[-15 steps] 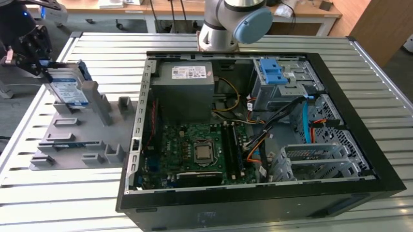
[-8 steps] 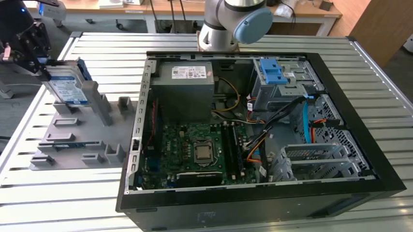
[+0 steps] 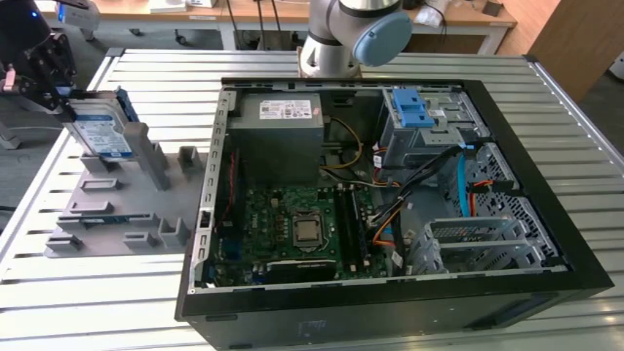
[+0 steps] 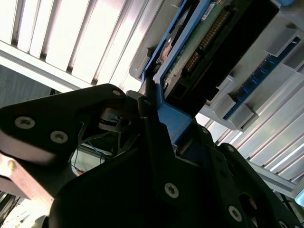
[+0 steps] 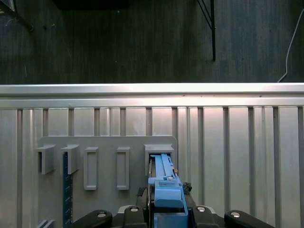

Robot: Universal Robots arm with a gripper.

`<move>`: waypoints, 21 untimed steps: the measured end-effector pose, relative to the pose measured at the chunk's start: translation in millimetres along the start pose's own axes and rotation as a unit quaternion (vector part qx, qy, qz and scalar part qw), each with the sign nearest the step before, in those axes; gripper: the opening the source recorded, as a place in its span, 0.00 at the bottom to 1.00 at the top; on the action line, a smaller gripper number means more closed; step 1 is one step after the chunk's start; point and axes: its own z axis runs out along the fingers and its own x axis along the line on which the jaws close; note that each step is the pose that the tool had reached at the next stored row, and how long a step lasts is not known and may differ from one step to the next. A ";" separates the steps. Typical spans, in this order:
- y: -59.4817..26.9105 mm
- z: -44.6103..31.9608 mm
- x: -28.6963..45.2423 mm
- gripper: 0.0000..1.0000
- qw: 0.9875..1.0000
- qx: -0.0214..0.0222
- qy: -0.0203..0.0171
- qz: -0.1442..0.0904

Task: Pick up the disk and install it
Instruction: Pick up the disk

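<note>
The disk (image 3: 101,131) is a silver hard drive with a white and blue label and a blue carrier frame. It stands on edge, slightly tilted, at a slot of the grey holder fixture (image 3: 117,212) on the exterior view's left. My black gripper (image 3: 61,99) is at its upper end, shut on the blue frame. In the second wrist view the fingers (image 4: 149,123) clamp the frame, with the disk's (image 4: 213,42) green circuit board beyond them. In the first wrist view the disk (image 5: 164,173) shows edge-on, running from my gripper (image 5: 166,204) into the fixture's slot (image 5: 159,149).
An open computer case (image 3: 546,219) lies on the slatted table, with a motherboard (image 3: 302,223), a grey power supply (image 3: 278,124) and a grey drive bay topped by a blue latch (image 3: 414,110). A blue memory stick (image 5: 65,190) sits in the fixture. The table edge (image 5: 152,90) is just beyond the fixture.
</note>
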 end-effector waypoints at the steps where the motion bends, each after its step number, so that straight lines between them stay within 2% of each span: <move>1: 0.0 0.0 0.0 0.36 1.000 0.000 0.000 0.000; 11: 0.3 -2.3 -0.1 0.36 1.000 0.000 0.000 0.000; 16: 0.3 -7.5 -0.2 0.36 1.000 0.000 0.000 0.000; 21: 0.4 -16.2 -0.3 0.36 1.000 0.000 0.000 0.000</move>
